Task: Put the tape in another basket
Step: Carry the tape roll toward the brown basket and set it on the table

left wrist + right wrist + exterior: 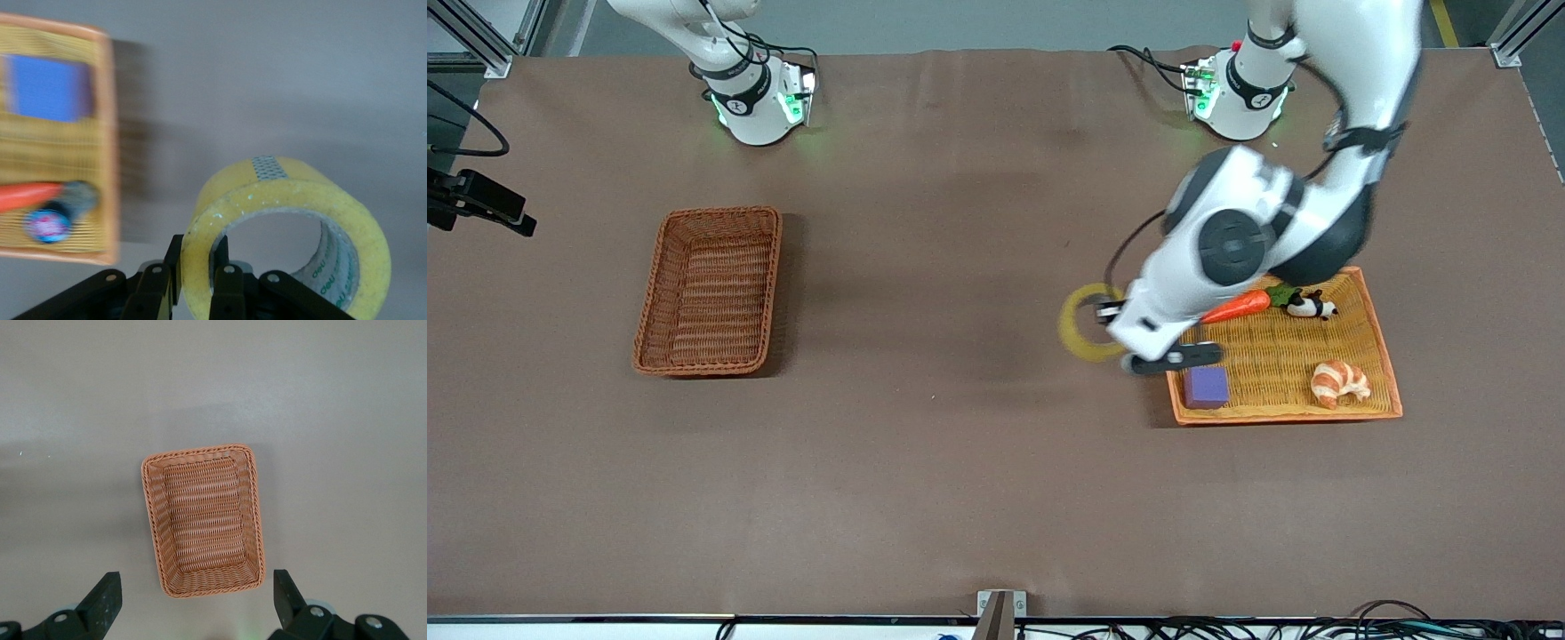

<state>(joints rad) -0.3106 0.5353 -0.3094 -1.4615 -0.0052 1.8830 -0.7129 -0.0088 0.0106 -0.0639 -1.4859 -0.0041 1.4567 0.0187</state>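
Note:
The yellowish tape roll (1069,324) is up in the air over the bare table, just off the orange-yellow tray's edge on the side toward the right arm's end. My left gripper (1110,313) is shut on the tape; in the left wrist view one finger is inside the ring and one outside, pinching the wall of the tape (287,193) at my left gripper (198,250). The dark reddish-brown basket (710,213) sits empty toward the right arm's end. My right gripper (195,581) is open and empty high over this basket (200,451); it shows at the left edge of the front view.
The shallow orange-yellow tray (1285,414) holds a carrot (1236,307), a small panda toy (1312,307), a croissant (1340,382) and a purple block (1206,387). The tray (110,133), block (50,87) and carrot (30,195) also show in the left wrist view.

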